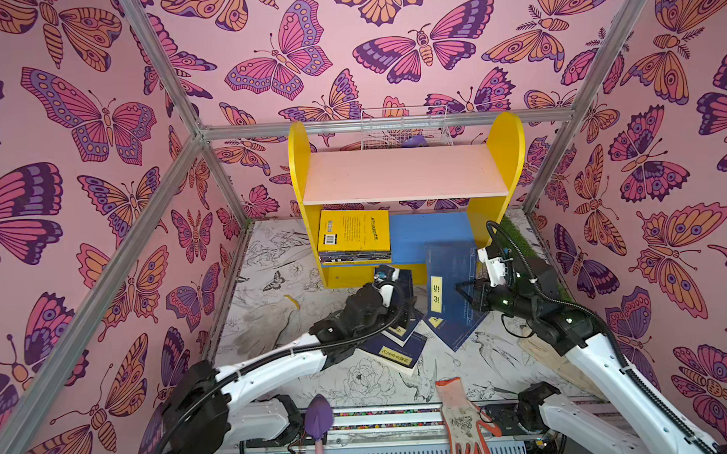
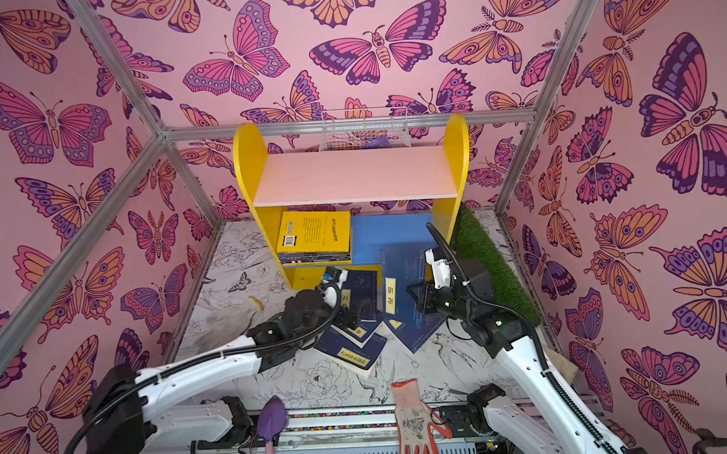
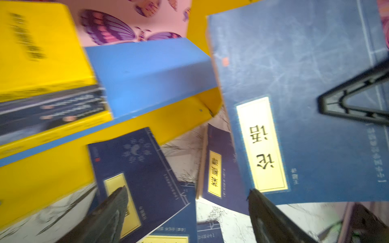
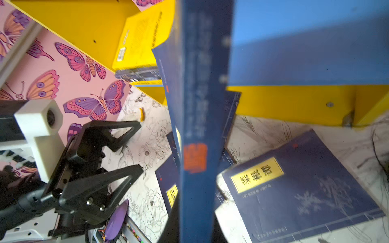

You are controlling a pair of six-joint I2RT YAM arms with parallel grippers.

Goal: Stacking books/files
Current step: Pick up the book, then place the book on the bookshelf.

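Books part stacked, more to go.
R gripper (image 1: 464, 293) shut tight on navy book (image 1: 453, 270); L gripper (image 4: 140, 146) wide, empty. Pile (image 1: 354, 236) on shelf (image 1: 430, 234); loose books (image 1: 399, 353) still on table.

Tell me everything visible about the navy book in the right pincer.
Thin navy book, scuffed cover, pale yellow title label with two black characters, small red seal. It is raised and tilted, one side edge clamped in the right pincer, its far end over the blue shelf.
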